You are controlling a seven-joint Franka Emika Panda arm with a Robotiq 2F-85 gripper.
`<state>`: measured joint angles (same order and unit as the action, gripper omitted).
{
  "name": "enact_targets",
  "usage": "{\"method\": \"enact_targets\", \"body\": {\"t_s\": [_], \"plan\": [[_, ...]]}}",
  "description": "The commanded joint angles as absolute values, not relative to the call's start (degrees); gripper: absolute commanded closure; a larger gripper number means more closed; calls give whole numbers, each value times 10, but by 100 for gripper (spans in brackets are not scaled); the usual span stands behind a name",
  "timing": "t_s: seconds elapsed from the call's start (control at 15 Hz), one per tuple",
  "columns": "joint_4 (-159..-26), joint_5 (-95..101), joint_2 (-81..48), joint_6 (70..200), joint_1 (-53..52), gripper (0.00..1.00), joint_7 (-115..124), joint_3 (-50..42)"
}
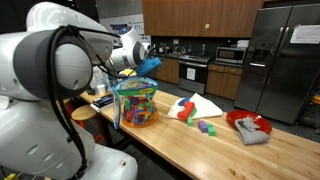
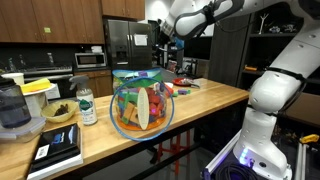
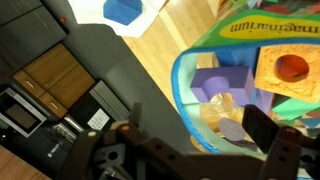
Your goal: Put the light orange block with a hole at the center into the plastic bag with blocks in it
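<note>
The clear plastic bag [image 1: 135,102] with a bluish rim stands on the wooden counter, full of many-coloured blocks; it also shows in an exterior view [image 2: 140,102]. My gripper [image 1: 143,67] hangs over the bag's open top, seen also in an exterior view [image 2: 160,47]. In the wrist view the gripper [image 3: 200,135] is open, its fingers spread wide on either side of the bag's rim [image 3: 182,100]. The light orange block [image 3: 216,110] lies inside the bag among purple blocks, between the fingers and apart from them.
Red, green and blue blocks [image 1: 190,108] lie on a white sheet further along the counter. A red bowl with grey cloth [image 1: 250,126] sits beyond them. A blender, bowl, bottle and book [image 2: 58,148] stand on the bag's other side.
</note>
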<state>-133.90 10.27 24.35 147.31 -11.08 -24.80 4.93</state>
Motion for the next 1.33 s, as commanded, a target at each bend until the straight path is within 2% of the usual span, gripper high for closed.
{"method": "enact_targets", "body": {"t_s": [0.0,0.8,1.27], "plan": [[-1334,117,234,1501,-78,0,-216,32],[-1344,126,184,1550,41,0,-121,-23],[-1343,112,136,1541,76,0,-116,-70]]}}
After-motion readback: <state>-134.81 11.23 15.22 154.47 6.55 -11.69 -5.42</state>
